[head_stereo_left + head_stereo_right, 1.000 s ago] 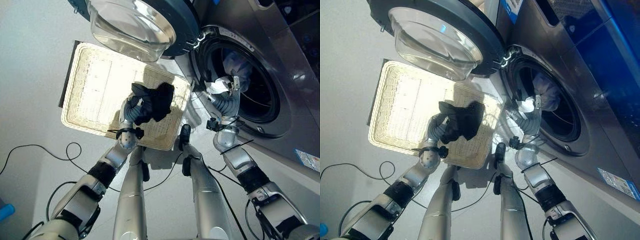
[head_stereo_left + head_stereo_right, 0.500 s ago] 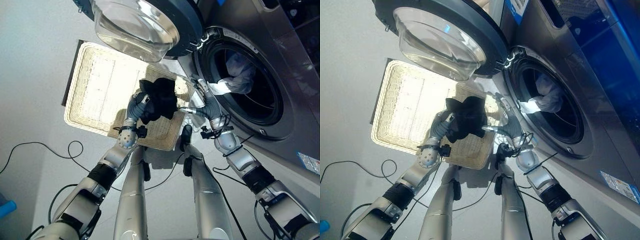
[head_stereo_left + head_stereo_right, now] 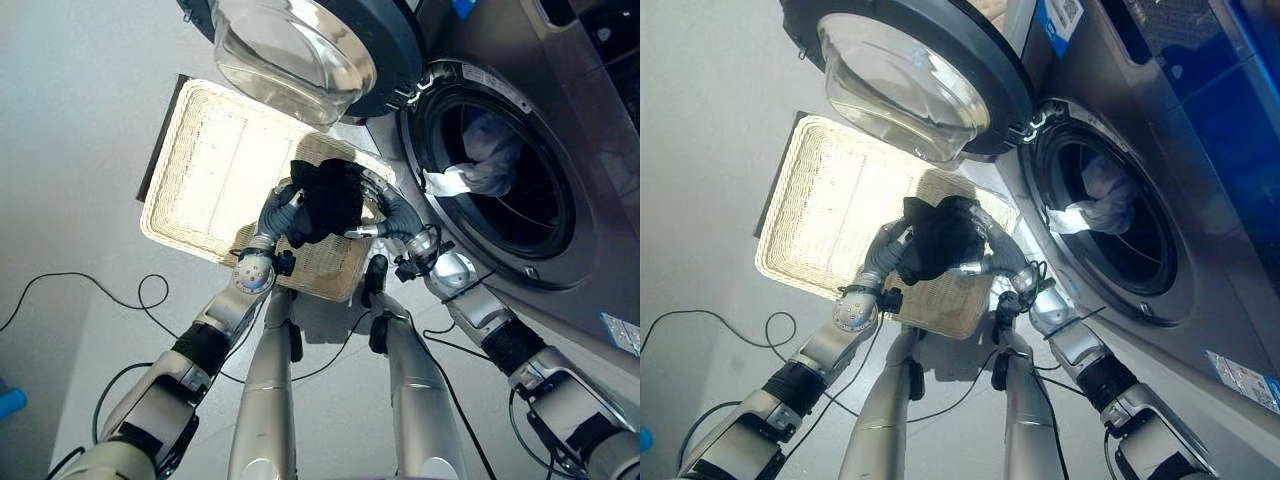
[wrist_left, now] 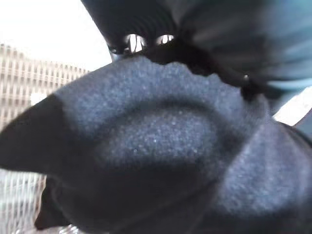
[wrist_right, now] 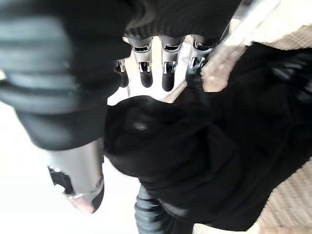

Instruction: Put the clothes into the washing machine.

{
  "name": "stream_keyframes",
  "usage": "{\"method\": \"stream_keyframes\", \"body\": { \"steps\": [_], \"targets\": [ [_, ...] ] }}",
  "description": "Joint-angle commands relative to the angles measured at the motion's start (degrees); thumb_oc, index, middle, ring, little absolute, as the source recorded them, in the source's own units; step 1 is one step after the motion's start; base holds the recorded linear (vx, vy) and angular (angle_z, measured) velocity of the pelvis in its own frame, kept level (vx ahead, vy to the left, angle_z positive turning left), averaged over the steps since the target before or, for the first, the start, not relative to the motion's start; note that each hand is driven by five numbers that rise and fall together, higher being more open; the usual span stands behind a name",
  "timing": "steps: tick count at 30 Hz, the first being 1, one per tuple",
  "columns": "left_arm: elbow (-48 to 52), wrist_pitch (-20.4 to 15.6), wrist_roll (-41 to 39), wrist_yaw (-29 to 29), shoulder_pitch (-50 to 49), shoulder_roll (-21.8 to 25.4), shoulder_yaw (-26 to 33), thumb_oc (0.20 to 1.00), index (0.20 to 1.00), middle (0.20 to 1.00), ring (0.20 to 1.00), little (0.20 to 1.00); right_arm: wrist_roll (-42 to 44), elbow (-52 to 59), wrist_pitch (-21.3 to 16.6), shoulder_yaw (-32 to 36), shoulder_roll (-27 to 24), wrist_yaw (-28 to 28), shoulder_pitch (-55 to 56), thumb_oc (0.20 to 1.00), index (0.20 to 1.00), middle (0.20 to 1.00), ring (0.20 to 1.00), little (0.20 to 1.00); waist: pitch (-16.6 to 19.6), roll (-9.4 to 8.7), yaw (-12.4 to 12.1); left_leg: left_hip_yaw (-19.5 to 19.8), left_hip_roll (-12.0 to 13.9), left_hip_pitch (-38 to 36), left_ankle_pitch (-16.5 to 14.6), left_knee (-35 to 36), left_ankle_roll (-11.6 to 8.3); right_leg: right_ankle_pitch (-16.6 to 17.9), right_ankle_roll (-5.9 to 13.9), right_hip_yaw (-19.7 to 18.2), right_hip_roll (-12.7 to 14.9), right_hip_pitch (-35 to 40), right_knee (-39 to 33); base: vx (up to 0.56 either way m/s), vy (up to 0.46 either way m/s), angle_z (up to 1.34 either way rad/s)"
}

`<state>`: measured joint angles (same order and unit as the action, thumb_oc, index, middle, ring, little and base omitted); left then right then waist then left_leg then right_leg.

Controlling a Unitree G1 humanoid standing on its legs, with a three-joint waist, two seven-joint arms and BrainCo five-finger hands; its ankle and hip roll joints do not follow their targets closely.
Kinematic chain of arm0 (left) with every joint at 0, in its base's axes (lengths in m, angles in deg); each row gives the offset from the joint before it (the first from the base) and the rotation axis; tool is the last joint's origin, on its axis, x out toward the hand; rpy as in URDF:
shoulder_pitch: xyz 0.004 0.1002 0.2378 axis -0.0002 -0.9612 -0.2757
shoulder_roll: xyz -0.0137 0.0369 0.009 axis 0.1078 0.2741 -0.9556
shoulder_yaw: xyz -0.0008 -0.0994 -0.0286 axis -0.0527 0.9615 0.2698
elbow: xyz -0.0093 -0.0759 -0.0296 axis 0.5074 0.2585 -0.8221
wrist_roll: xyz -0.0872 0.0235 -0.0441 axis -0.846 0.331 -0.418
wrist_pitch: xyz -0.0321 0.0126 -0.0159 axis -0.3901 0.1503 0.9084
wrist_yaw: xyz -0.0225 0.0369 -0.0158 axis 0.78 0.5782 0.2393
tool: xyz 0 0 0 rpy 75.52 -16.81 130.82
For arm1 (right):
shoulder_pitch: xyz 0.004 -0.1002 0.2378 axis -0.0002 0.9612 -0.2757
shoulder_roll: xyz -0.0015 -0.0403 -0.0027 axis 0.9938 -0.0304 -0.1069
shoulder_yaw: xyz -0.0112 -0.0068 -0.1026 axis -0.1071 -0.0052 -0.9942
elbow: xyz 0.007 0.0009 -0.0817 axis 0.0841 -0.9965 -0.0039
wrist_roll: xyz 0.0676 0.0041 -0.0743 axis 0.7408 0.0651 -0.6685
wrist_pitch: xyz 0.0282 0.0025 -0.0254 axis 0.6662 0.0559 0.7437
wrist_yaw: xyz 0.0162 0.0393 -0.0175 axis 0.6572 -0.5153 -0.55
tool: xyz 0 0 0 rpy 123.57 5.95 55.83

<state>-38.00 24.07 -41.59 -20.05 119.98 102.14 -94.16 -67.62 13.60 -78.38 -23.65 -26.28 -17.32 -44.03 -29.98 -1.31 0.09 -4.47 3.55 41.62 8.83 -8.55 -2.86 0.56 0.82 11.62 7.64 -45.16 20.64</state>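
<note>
Left robot hand (image 3: pixel 281 212) and right robot hand (image 3: pixel 385 213) meet at a black garment (image 3: pixel 326 200) above the wicker basket (image 3: pixel 215 170).

The washing machine (image 3: pixel 520 120) stands at right, door (image 3: pixel 310 45) swung open, a white cloth (image 3: pixel 470 170) in its drum. Left robot hand's fingers curl round the garment; right robot hand's fingers reach straight beside it, thumb spread.

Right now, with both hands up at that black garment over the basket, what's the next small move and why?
Probably pass the black garment from the left hand to the right. The left hand holds it above the wicker basket, the right hand is at its other side, and the door stands open with pale clothes already inside.
</note>
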Motion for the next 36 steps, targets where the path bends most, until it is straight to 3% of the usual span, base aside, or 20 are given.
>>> {"method": "stream_keyframes", "body": {
  "steps": [1,5,11,24,28,30,31,36],
  "targets": [
    [7.22,-4.86,-1.55,-3.19,2.63,-1.73,-0.79,0.2,0.2,0.2,0.2,0.2,4.07,1.34,0.33,-0.94,-0.94,2.55,-2.11,1.0,1.0,1.0,1.0,1.0,0.19,2.84,-0.62,-1.13,-6.01,0.41,-2.58,-2.18,3.82,3.24,2.53,2.1,-2.93,1.57,-2.54,0.0,0.0,0.0],
    [7.75,-4.8,-2.93,-5.11,3.77,-2.31,-1.91,0.2,0.2,0.2,0.2,0.2,6.23,-2.77,1.73,-2.18,-0.22,4.47,-4.71,1.0,1.0,1.0,1.0,1.0,0.19,3.42,-1.15,-0.76,-6.32,0.61,-2.38,-2.11,3.8,3.46,2.46,2.51,-2.7,1.42,-2.76,0.0,0.0,0.0],
    [7.82,-6.19,-5.88,-8.91,5.84,-3.51,-4.37,0.2,0.2,0.2,0.2,0.2,3.84,-12.69,8.9,-4.47,0.64,3.21,-10.34,1.0,1.0,1.0,1.0,1.0,0.19,4.54,-2.13,-0.29,-6.81,0.94,-2.16,-2.37,3.79,3.56,2.17,3.13,-2.38,1.24,-2.6,0.0,-0.001,0.06],
    [11.83,-7.12,-14.24,-19.79,6.94,-4.94,-6.7,0.2,0.2,0.2,0.2,0.2,-2.18,-26.44,14.99,-5.38,2.0,2.93,-16.75,1.0,1.0,1.0,1.0,1.0,0.19,6.32,-3.62,0.33,-7.55,0.81,-1.81,-2.04,4.39,3.83,1.71,3.76,-2.19,1.16,-2.47,0.0,-0.002,0.03],
    [13.12,-6.58,-14.69,-21.08,6.83,-5.07,-7.27,0.2,0.2,0.2,0.2,0.2,-4.09,-26.78,15.06,-5.85,1.84,0.8,-17.68,1.0,1.0,1.0,1.0,1.0,0.19,6.49,-3.74,0.23,-7.58,1.05,-1.76,-2.22,4.56,3.94,1.66,3.78,-2.16,0.8,-2.08,0.0,0.0,0.0],
    [13.93,-5.75,-14.87,-21.38,6.86,-5.24,-7.42,0.2,0.2,0.2,0.2,0.2,-3.0,-26.36,14.0,-5.72,2.15,0.44,-18.19,0.589,0.589,0.589,0.589,0.589,0.19,6.55,-3.77,0.16,-7.64,1.07,-1.77,-2.18,4.64,3.94,1.59,3.73,-2.27,0.76,-2.13,0.0,0.0,0.0],
    [14.32,-5.29,-14.89,-21.54,6.82,-5.36,-7.47,0.2,0.2,0.2,0.2,0.2,-2.29,-25.87,12.73,-5.48,2.34,0.16,-18.4,0.2,0.2,0.2,0.2,0.2,0.19,6.56,-3.78,0.21,-7.69,1.0,-1.79,-2.13,4.69,3.94,1.6,3.65,-2.31,0.79,-2.16,0.0,0.0,0.0],
    [14.88,-3.87,-14.48,-21.87,6.74,-6.05,-7.57,0.2,0.2,0.2,0.2,0.2,2.68,-23.85,8.36,-3.78,3.46,-0.84,-19.12,0.2,0.2,0.2,0.2,0.2,0.19,6.71,-3.72,0.14,-7.77,0.94,-1.83,-2.08,4.76,3.89,1.64,3.43,-2.43,0.77,-2.04,0.0,0.0,0.0]
  ]
}}
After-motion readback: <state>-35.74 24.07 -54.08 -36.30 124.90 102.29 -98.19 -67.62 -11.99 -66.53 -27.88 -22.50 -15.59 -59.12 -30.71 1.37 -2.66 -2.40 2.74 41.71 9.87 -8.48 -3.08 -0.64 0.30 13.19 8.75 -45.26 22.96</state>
